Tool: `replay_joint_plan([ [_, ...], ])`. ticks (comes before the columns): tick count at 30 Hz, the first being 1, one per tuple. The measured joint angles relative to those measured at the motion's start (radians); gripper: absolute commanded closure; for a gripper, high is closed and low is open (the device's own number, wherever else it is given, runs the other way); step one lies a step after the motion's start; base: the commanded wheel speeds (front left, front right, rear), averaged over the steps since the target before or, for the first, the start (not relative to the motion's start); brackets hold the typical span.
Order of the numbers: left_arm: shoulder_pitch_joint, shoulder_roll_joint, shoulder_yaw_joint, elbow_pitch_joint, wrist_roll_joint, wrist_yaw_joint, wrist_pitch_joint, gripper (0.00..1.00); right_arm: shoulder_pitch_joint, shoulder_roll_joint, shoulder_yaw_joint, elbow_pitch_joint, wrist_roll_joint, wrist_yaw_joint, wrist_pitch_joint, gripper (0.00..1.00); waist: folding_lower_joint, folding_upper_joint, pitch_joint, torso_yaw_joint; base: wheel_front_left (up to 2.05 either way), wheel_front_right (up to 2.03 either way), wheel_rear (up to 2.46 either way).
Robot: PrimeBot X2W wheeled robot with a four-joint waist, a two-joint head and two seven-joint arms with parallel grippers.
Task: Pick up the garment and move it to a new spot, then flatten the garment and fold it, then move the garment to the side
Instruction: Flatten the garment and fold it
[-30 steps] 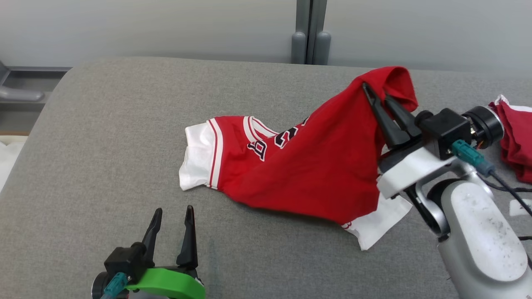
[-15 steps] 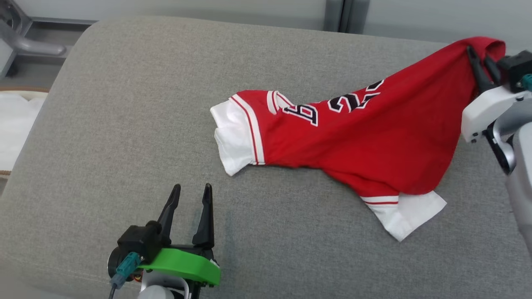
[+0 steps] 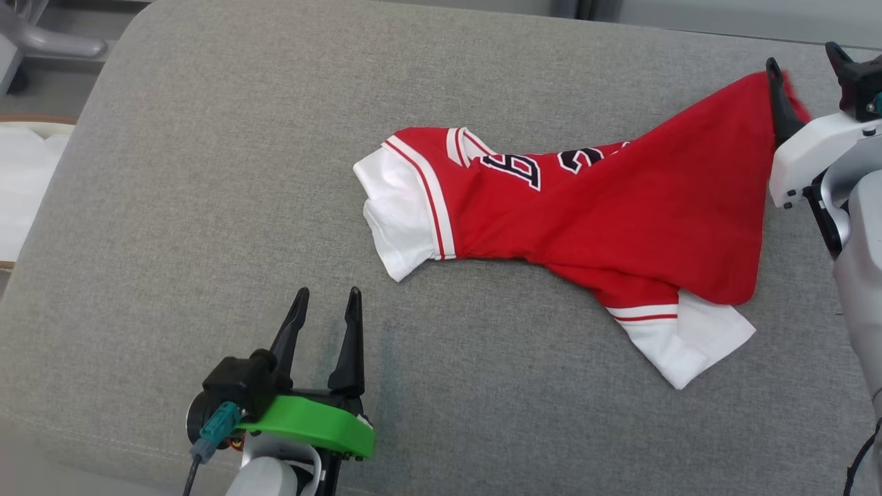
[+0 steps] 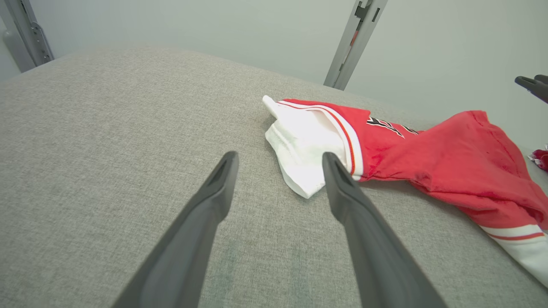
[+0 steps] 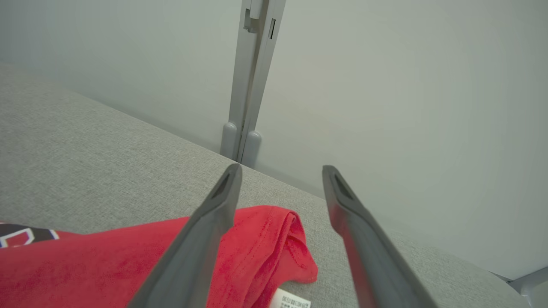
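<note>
The red garment (image 3: 620, 220) lies stretched across the grey padded table (image 3: 207, 172). Its white, red-striped sleeves sit at the left (image 3: 396, 220) and at the lower right (image 3: 689, 344), and black letters show near the collar. Its right corner still peaks up beside my right gripper (image 3: 805, 69), which is open with the cloth outside its fingers. In the right wrist view the gripper (image 5: 282, 170) is spread wide above the bunched hem (image 5: 265, 239) and a white tag (image 5: 291, 300). My left gripper (image 3: 325, 303) is open and empty, a short way in front of the left sleeve (image 4: 299, 145).
A grey post (image 5: 252, 85) and a pale wall stand behind the table's far edge. Something white (image 3: 21, 186) lies off the table's left side. A bit of another red cloth (image 4: 541, 158) peeks in at the far right.
My right gripper has opened and let go of the garment's hem, and the lifted corner is sinking. The head camera has tilted down and shifted. The left gripper stays open.
</note>
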Motion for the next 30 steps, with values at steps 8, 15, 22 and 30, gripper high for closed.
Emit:
replay_joint_plan([
  [8, 0.001, 0.0, 0.024, 0.008, 0.015, -0.001, 0.0, 0.0, 0.079, 0.042, 0.002, -0.086, 0.022, 0.0, -0.026, 0.0, 0.0, 0.0, -0.032, -0.048, 0.0, 0.0, 0.0],
  [15, 0.024, 0.0, 0.026, 0.012, 0.019, -0.009, 0.0, 0.0, 0.315, 0.092, -0.018, -0.294, 0.081, 0.0, -0.026, 0.0, 0.0, 0.0, -0.08, -0.092, 0.0, 0.0, 0.0],
  [22, 0.07, 0.0, 0.039, 0.024, 0.019, -0.011, 0.0, 0.0, 0.548, 0.193, -0.069, -0.458, 0.105, 0.0, -0.026, 0.0, 0.0, 0.0, -0.144, -0.133, 0.0, 0.0, 0.0],
  [30, 0.138, 0.0, 0.095, 0.046, 0.027, -0.02, 0.0, 0.0, 0.732, 0.246, -0.063, -0.551, 0.147, 0.0, -0.026, 0.0, 0.0, 0.0001, -0.221, -0.176, 0.0, 0.0, 0.0],
])
